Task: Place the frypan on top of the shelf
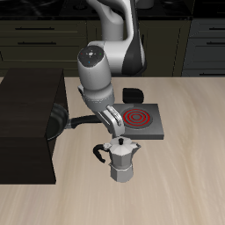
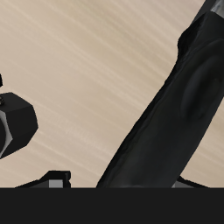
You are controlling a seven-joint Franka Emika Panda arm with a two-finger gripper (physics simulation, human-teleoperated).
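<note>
table (image 1: pixel 189 167): pale wood-grain top, spreads from 3 to 6 o'clock | cabinets (image 1: pixel 35 44): dark drawer fronts with thin handles, along the back from 10 to 2 o'clock | countertop (image 1: pixel 53 7): dark strip above them at 12 | light: even, soft shadows

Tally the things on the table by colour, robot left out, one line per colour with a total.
Black or near-black: 3, the frypan, the shelf, and a small dark object behind the stove
Grey with a red coil: 1, the stove
Silver: 1, the moka pot
Total: 5
</note>
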